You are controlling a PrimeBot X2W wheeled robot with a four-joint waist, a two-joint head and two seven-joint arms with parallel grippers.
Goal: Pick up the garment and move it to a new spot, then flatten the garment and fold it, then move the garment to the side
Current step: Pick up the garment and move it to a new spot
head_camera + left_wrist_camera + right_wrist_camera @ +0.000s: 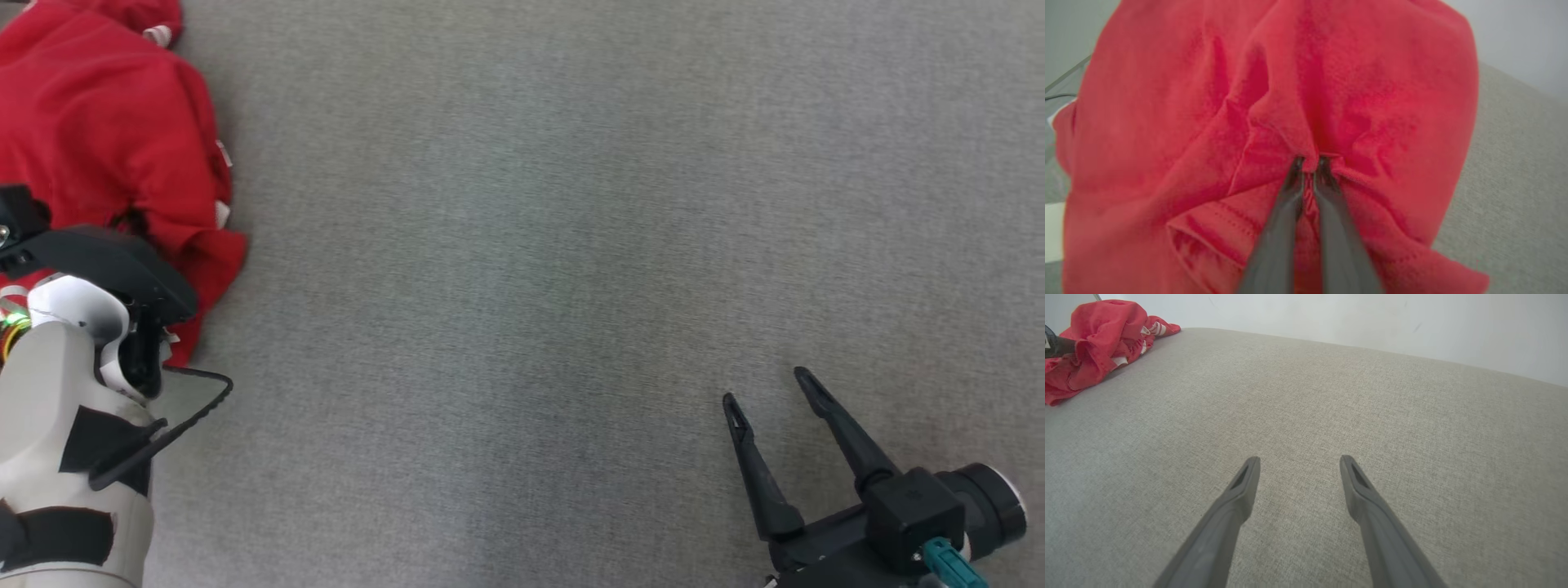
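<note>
Garment point(1331, 81) bunching straight ahead of left gripper point(1311, 163), which is pinching its fold | right gripper point(1299, 459) hanging spread, empty, well apart.

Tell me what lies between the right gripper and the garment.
Bare grey surface: nothing lies between the right gripper and the red garment, as the head view shows.

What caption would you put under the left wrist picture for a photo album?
The left gripper pinches a fold of the crumpled red garment on the grey fabric surface.
</note>
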